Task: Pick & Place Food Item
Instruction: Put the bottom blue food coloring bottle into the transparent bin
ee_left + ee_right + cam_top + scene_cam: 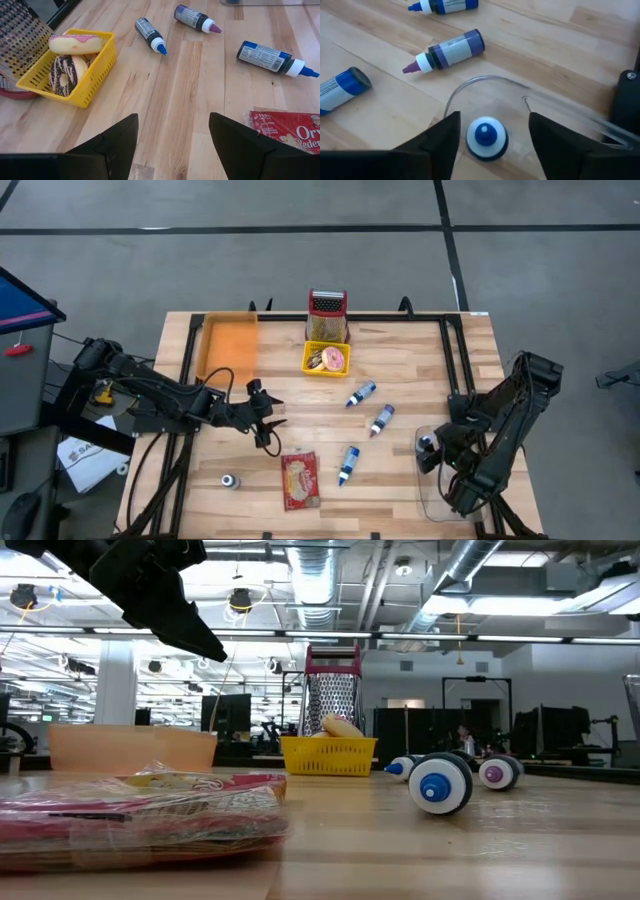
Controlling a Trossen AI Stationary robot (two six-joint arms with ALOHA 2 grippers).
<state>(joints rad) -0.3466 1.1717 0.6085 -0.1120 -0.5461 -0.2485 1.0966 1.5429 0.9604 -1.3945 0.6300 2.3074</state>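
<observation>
A small bottle with a white cap and blue tip (487,138) stands upright on its base inside a clear tray (470,82) at the table's right side. My right gripper (494,119) hangs over it, open, with one finger on either side of the cap and a gap to each. Three more bottles (361,394), (382,420), (348,465) lie on their sides mid-table. My left gripper (268,418) hovers open above bare wood left of centre, nothing between its fingers (120,140).
A yellow basket (325,360) with donuts (67,72) sits at the far middle, with a grater (327,315) behind it and an orange tray (228,345) to its left. A red snack packet (300,480) and a small round object (229,480) lie near the front edge.
</observation>
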